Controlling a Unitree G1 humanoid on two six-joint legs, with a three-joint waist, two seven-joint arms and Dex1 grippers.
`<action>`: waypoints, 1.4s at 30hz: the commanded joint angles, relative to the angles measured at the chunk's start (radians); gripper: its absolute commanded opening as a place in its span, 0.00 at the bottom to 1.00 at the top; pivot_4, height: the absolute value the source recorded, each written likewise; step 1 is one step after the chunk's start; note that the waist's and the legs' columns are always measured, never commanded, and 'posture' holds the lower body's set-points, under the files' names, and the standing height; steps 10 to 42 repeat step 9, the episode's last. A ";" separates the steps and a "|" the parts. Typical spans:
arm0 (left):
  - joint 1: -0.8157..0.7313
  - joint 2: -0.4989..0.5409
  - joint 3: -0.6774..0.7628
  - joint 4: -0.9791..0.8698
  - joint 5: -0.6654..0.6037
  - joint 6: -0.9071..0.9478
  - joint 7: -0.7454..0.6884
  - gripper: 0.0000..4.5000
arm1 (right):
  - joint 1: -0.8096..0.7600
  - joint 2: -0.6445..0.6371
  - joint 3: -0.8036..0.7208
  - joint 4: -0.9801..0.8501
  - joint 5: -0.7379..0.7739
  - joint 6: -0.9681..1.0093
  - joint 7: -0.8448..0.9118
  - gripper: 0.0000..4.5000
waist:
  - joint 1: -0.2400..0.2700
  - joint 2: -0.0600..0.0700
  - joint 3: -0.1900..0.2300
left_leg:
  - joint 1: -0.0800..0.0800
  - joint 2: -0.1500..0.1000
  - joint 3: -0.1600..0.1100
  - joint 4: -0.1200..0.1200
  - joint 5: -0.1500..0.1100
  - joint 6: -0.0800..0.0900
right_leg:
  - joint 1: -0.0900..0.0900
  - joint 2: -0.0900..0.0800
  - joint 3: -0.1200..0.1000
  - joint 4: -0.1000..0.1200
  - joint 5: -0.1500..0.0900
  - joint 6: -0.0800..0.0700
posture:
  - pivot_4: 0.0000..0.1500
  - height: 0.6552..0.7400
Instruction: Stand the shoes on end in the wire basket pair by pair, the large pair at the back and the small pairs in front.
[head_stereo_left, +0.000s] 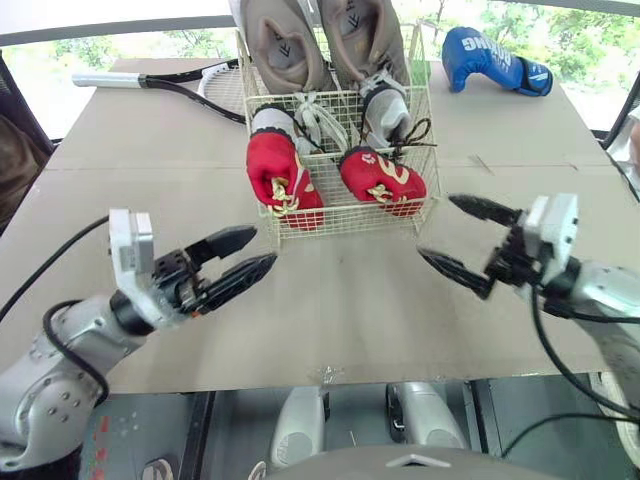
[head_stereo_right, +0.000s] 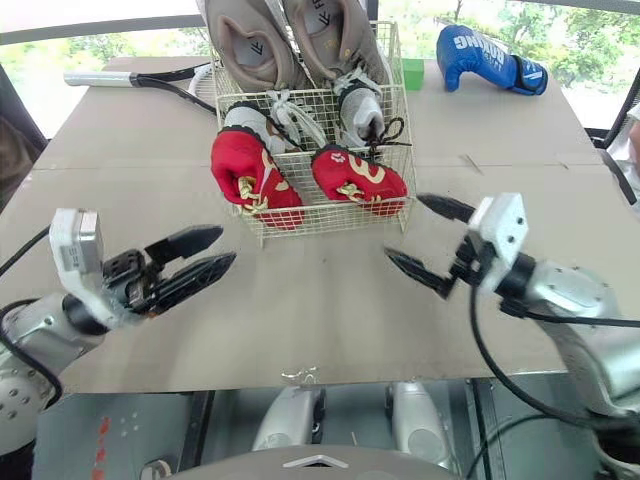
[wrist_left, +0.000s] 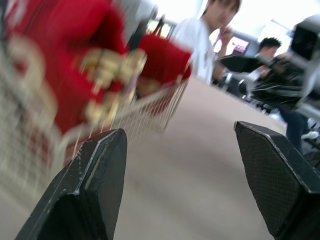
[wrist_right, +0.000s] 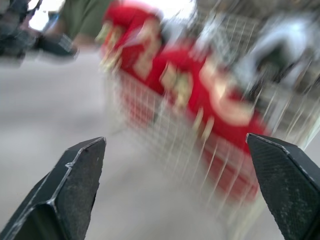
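Observation:
A white wire basket (head_stereo_left: 262, 206) stands in the middle of the table. Two large tan shoes (head_stereo_left: 283, 42) stand on end at its back. A grey and white small pair (head_stereo_left: 383, 105) sits in the middle, and two small red shoes (head_stereo_left: 282, 172) stand at the front. My left gripper (head_stereo_left: 243, 255) hovers open to the left of the basket's front, holding nothing. My right gripper (head_stereo_left: 466, 238) is open to the right of the basket's front, also holding nothing. In the left wrist view the red shoes (wrist_left: 75, 75) lie just beyond my fingers.
A blue boxing glove (head_stereo_left: 493, 61) lies at the table's far right. A racket (head_stereo_left: 165, 80) lies at the far left behind the basket. A green block (head_stereo_right: 412, 72) sits just right of the basket's back. People (wrist_left: 210, 35) are beyond the table in the left wrist view.

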 joint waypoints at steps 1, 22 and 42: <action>0.089 0.020 0.087 0.046 0.073 -0.041 -0.071 0.83 | 0.100 -0.086 -0.154 0.020 0.019 -0.001 0.132 0.98 | 0.001 0.000 0.000 | 0.000 0.000 0.000 0.000 0.000 0.000 | 0.000 0.000 0.000 0.000 0.000 0.000 | 1.00 1.00; 0.143 0.033 0.103 0.104 0.159 -0.082 -0.156 0.83 | 0.330 -0.123 -0.387 0.144 -0.104 -0.088 0.264 0.98 | 0.010 -0.004 -0.003 | 0.000 0.000 0.001 0.002 0.000 0.000 | 0.001 0.000 0.001 -0.001 -0.001 -0.001 | 1.00 1.00; 0.143 0.033 0.103 0.104 0.159 -0.082 -0.156 0.83 | 0.330 -0.123 -0.387 0.144 -0.104 -0.088 0.264 0.98 | 0.010 -0.004 -0.003 | 0.000 0.000 0.001 0.002 0.000 0.000 | 0.001 0.000 0.001 -0.001 -0.001 -0.001 | 1.00 1.00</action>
